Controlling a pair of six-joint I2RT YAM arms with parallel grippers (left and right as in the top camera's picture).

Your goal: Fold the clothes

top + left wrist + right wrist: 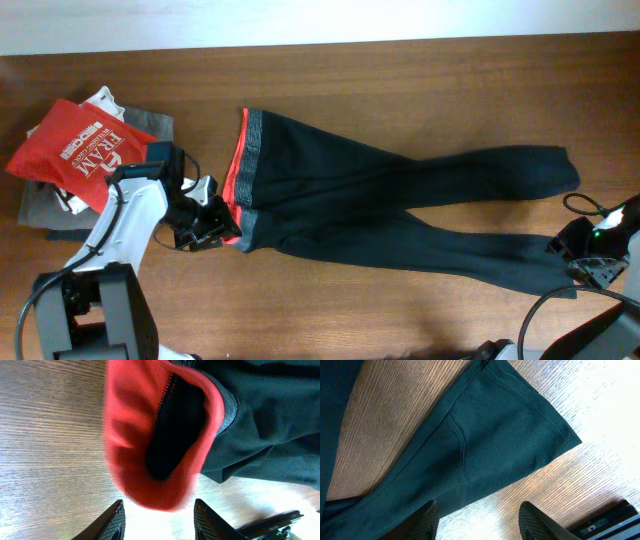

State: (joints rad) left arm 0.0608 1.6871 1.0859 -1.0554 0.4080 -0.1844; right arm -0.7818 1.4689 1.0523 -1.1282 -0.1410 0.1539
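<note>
Wooden table (420,80) carries the black leggings (400,200) spread lengthwise, with the waistband (250,150) by the left gripper (160,510) and the lower leg's cuff (540,425) by the right gripper (480,510). Both grippers stand released, fingers apart and no cloth pinched. If the left closes from here it may catch only the orange-red lining (130,460), and the thin stretchy cloth could slip or bunch, skewing the fold.

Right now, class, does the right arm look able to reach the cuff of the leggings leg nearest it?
Probably yes: the right hand sits open just short of that cuff, which lies flat on the table with nothing between them.
</note>
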